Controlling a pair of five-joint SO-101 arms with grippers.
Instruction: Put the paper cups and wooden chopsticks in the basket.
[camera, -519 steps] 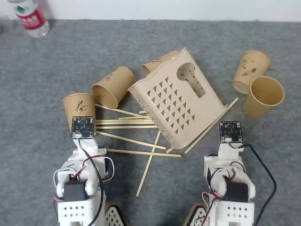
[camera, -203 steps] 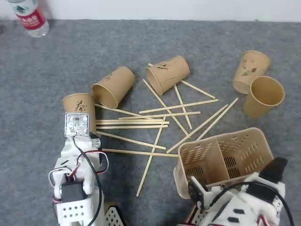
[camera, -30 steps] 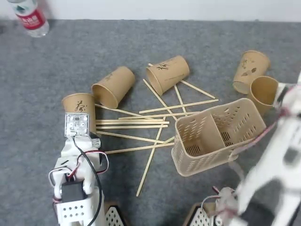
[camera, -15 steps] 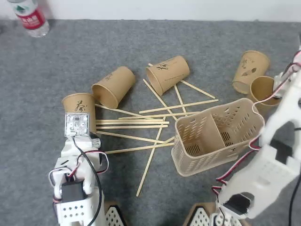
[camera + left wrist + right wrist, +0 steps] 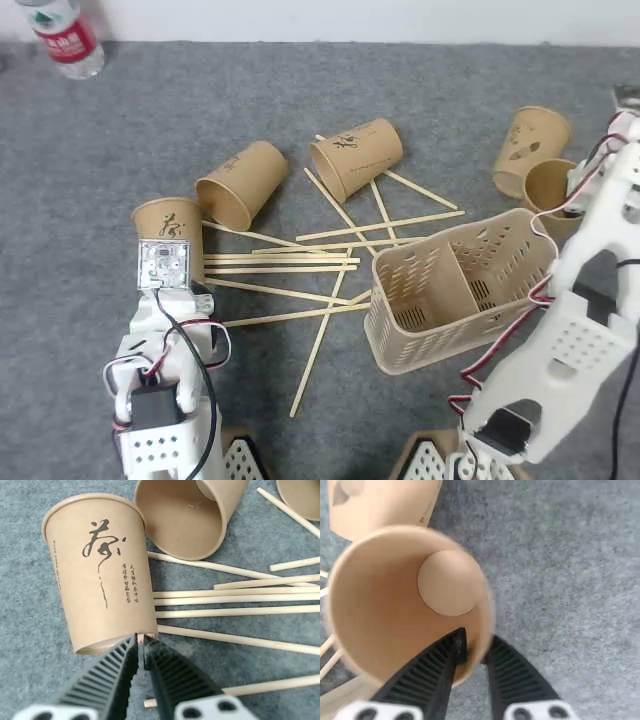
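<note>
The beige basket [image 5: 470,262] stands upright, right of centre. Wooden chopsticks [image 5: 300,262] lie scattered on the grey carpet to its left. Three printed paper cups [image 5: 168,222] [image 5: 240,183] [image 5: 357,155] sit among them. At the far right are a printed cup [image 5: 530,145] and a plain cup [image 5: 547,185]. My right gripper [image 5: 472,647] is shut on the plain cup's [image 5: 395,605] wall, one finger inside and one outside. My left gripper [image 5: 141,645] is shut, holding nothing, at the base of the leftmost cup [image 5: 100,575].
A water bottle [image 5: 62,35] lies at the far left corner by the white wall. The right arm [image 5: 575,330] rises beside the basket's right end. Bare carpet stretches along the back and in front of the chopsticks.
The basket, overturned in the oldest frame, now stands upright. In the last second the right arm swung onto the plain cup, which shifted slightly left. The left arm stayed still.
</note>
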